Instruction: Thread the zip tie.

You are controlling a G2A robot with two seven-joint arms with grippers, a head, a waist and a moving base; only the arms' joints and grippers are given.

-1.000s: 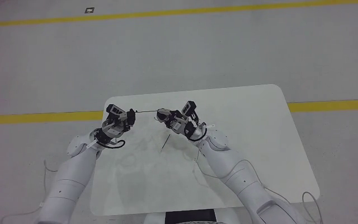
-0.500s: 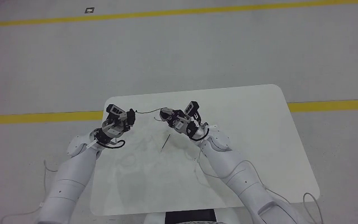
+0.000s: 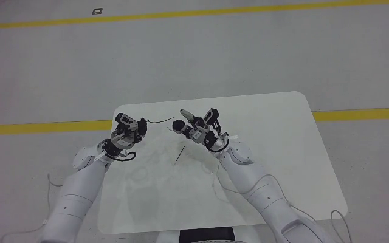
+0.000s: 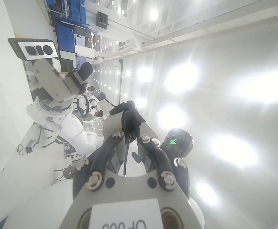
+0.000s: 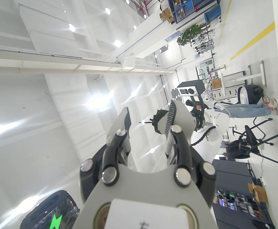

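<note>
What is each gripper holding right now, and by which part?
Left gripper: shut on the zip tie near one end, the free length pointing toward the right gripper. Right gripper: open, holding nothing.

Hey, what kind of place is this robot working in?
Most likely a large robotics lab or workshop hall: a yellow line painted on the grey floor, a high ceiling with bright lamps, and blue storage racks.

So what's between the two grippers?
The zip tie: held in the left gripper, its free end stretches toward the open right gripper, seen in the top view.
</note>
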